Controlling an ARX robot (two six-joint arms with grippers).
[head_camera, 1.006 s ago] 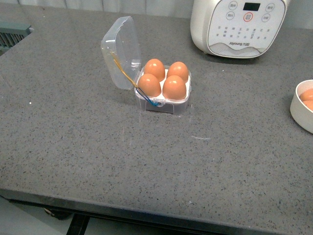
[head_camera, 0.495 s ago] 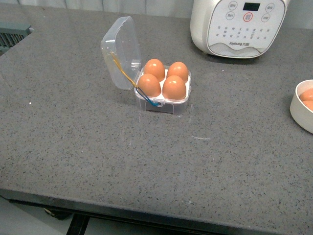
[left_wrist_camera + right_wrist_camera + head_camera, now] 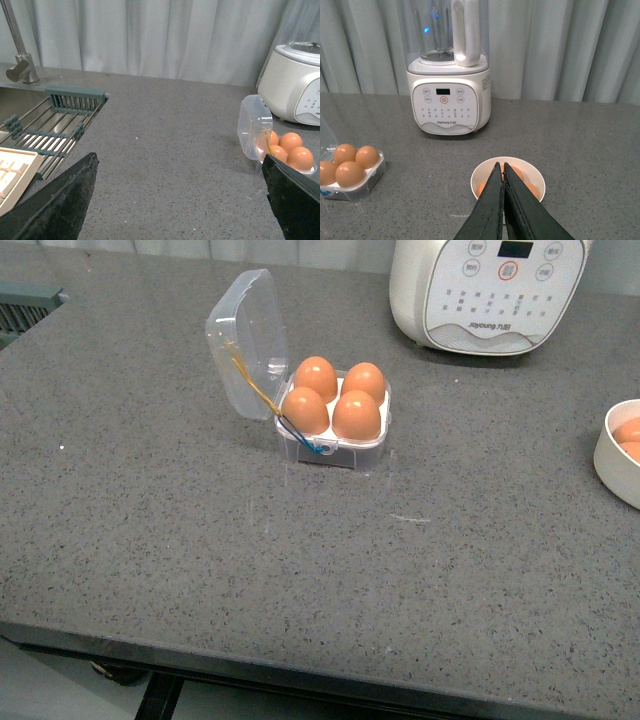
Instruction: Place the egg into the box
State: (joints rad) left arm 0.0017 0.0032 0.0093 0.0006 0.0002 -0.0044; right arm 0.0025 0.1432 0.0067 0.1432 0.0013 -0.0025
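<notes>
The clear plastic box (image 3: 335, 445) stands on the grey counter with its domed lid (image 3: 245, 340) tipped open to the left. All its holes hold orange-brown eggs (image 3: 356, 415). The box also shows in the left wrist view (image 3: 287, 150) and the right wrist view (image 3: 350, 172). Neither gripper shows in the front view. My left gripper (image 3: 180, 165) is open and empty, well left of the box. My right gripper (image 3: 501, 167) is shut with nothing between its fingers, above the cream bowl (image 3: 535, 177), which holds more eggs (image 3: 532, 189).
A large white blender (image 3: 485, 295) stands at the back right. The cream bowl (image 3: 612, 465) sits at the right edge. A sink with a green rack (image 3: 55, 125) and a tap (image 3: 17, 50) lies far left.
The front view has shifted slightly, so the box and blender sit a little higher in the frame. Nothing on the counter has moved.
</notes>
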